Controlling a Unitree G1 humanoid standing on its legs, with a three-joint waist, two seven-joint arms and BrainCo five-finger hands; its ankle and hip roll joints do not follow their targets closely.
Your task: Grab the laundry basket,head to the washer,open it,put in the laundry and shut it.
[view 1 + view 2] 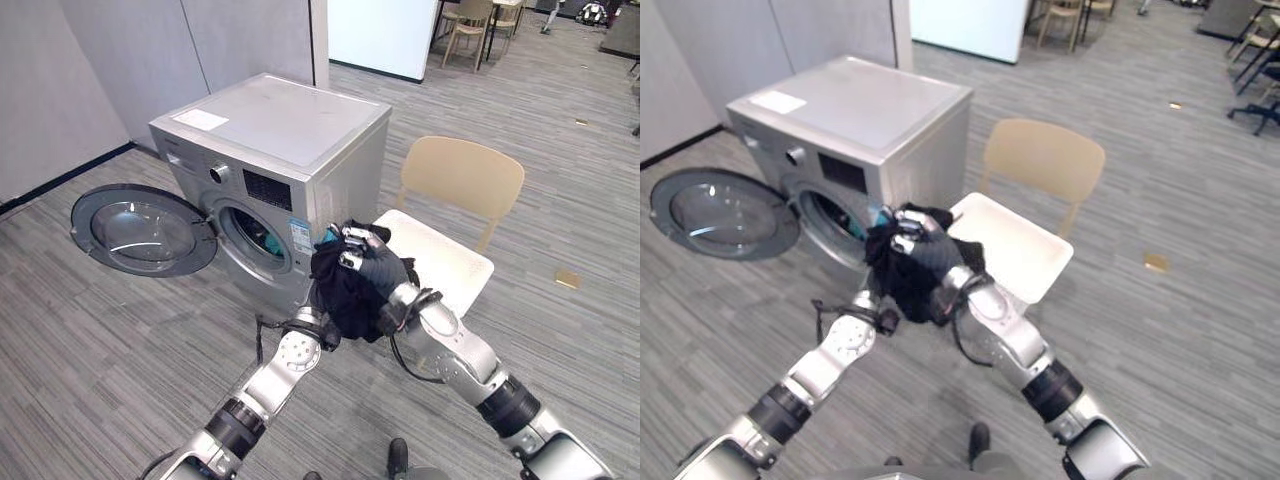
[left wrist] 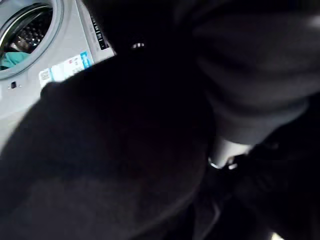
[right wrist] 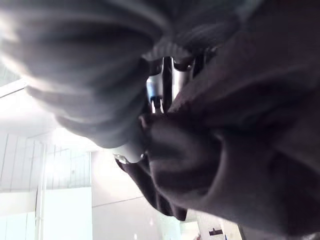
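Observation:
A black garment (image 1: 345,290) hangs bunched in front of the silver washer (image 1: 290,130), just right of its drum opening (image 1: 252,235). My right hand (image 1: 378,264) sits on top of the bundle with its fingers curled into the cloth. My left hand (image 1: 314,324) comes up from below and disappears under the garment, so its fingers are hidden. The round washer door (image 1: 140,232) stands swung open to the left. A teal cloth (image 2: 15,57) lies inside the drum. The white laundry basket (image 1: 450,268) rests on a tan chair (image 1: 465,175) to the right.
Grey partition walls stand behind and left of the washer. Grey carpet floor (image 1: 120,340) spreads around it. More chairs and a table (image 1: 470,25) stand far back on the right. A small brass floor plate (image 1: 567,279) lies right of the chair.

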